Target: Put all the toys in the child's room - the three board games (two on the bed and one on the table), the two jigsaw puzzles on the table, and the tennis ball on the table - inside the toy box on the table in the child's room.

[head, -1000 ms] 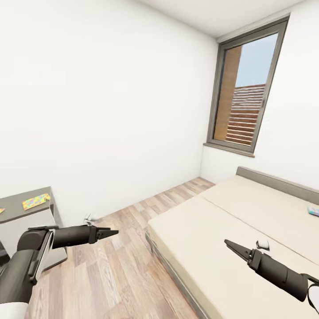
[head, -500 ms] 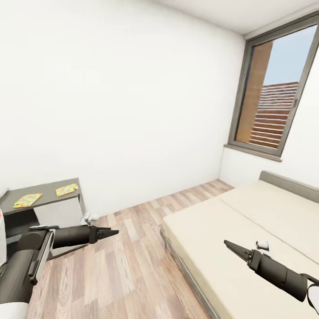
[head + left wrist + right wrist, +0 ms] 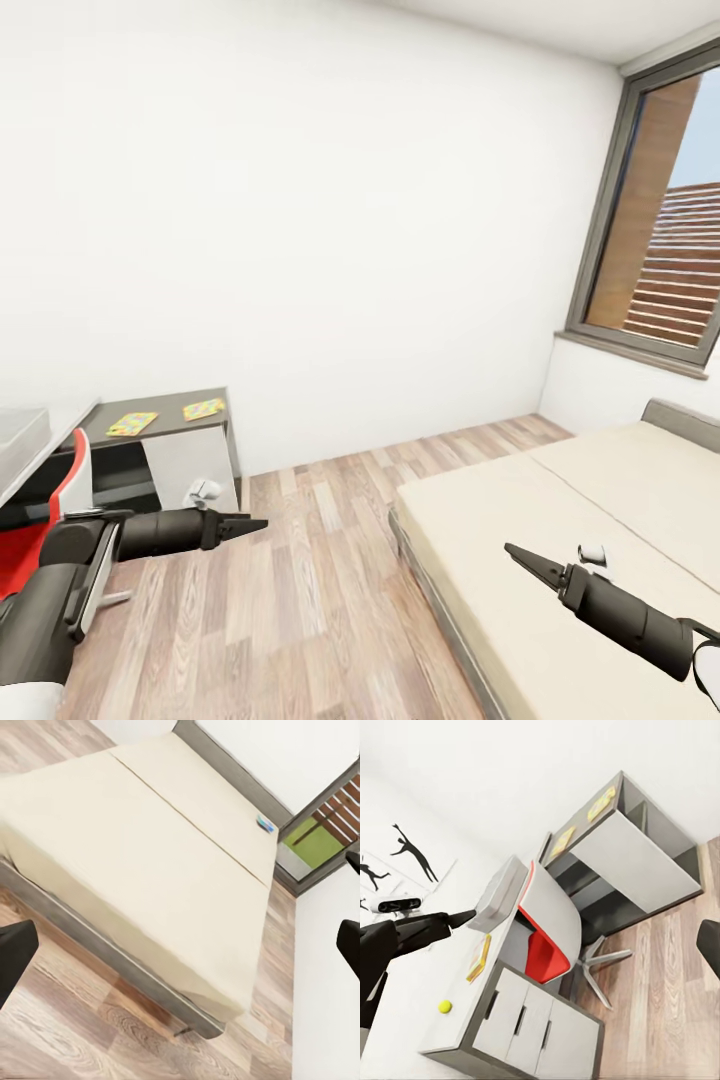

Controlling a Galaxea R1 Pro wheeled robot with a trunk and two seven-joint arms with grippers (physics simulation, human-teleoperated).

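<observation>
Two jigsaw puzzles (image 3: 132, 424) (image 3: 204, 408) lie on the table's lower dark section (image 3: 170, 430). Left of them, on the pale top, stands the toy box (image 3: 20, 432). In the right wrist view the toy box (image 3: 499, 892) has a yellow board game (image 3: 479, 957) and the tennis ball (image 3: 445, 1006) near it on the table (image 3: 450, 1020). The left wrist view looks over the bed (image 3: 135, 847), with a small blue board game (image 3: 263, 823) at its far edge. My left gripper (image 3: 255, 523) hangs open over the floor. My right gripper (image 3: 515, 552) is open above the bed (image 3: 560, 520). Both hold nothing.
A red chair (image 3: 40, 520) is tucked under the table. Wood floor (image 3: 300, 600) runs between table and bed. A small white camera sits on my right gripper's wrist and another (image 3: 205, 490) sits on my left gripper's wrist. A window (image 3: 665, 260) is at the right.
The head view has swung left: the window and bed slid right, while the table, toy box and red chair came into view. Both arms hold the same pose.
</observation>
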